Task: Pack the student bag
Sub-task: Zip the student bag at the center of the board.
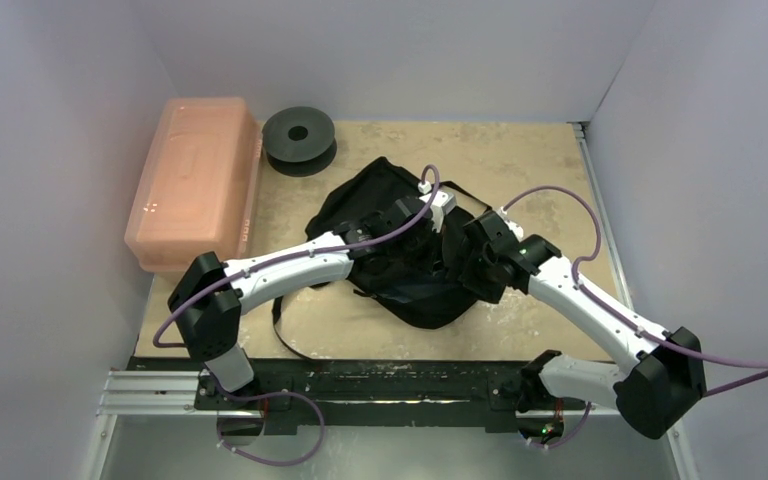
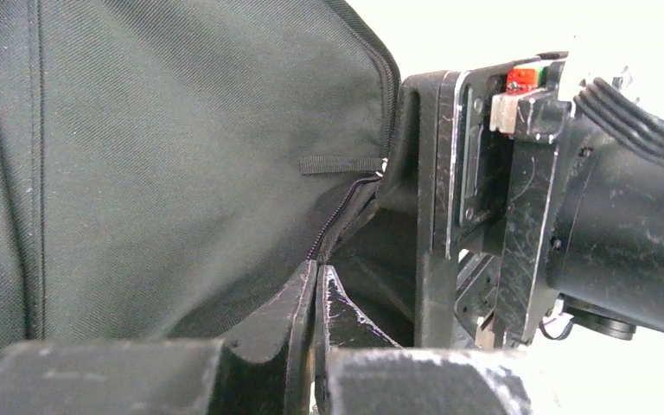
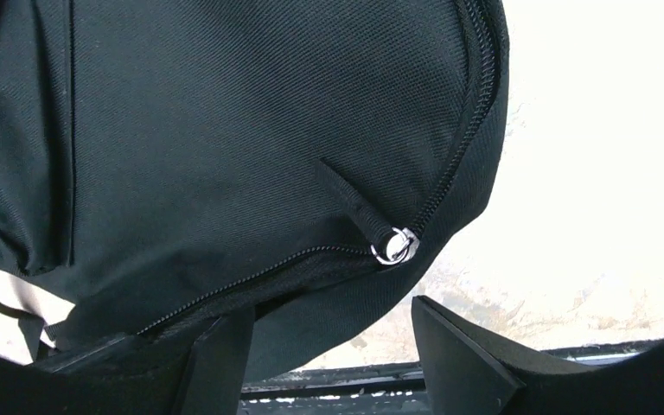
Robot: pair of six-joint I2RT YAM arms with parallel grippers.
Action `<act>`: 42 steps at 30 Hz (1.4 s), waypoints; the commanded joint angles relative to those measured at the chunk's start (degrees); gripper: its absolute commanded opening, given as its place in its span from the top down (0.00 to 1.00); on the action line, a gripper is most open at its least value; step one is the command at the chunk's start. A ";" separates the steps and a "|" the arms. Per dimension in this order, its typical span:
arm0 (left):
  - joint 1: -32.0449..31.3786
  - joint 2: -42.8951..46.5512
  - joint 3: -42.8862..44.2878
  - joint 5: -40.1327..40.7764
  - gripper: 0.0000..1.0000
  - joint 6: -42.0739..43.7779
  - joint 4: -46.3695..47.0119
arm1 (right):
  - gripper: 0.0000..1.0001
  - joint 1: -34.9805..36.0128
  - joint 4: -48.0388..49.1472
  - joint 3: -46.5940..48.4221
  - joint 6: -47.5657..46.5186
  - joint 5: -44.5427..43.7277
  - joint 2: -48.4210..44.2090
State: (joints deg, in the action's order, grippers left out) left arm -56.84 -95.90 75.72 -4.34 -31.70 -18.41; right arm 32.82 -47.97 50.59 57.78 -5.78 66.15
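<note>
Tan tabletop (image 1: pixel 540 160): student bag (image 1: pixel 410 300) lies directly ahead of the left gripper (image 2: pixel 316 294), closed tight at its zipper edge; the right gripper (image 3: pixel 328 311) gapes wide beneath it.

Pale walls (image 1: pixel 390 50) enclose a tan tabletop (image 1: pixel 520 150).

top view looks down from behind; both wrist views sit close, probably sharing the student bag (image 1: pixel 425 300) zip (image 3: pixel 395 246).
</note>
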 commanded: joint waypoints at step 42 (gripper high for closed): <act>1.47 -4.50 2.30 -9.02 1.00 1.42 -1.80 | 0.69 6.38 -8.88 -3.24 11.92 -9.39 -3.37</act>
State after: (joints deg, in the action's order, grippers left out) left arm -55.96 -97.95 75.16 -9.47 -33.12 -18.63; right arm 39.05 -53.89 47.42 70.50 -16.75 63.70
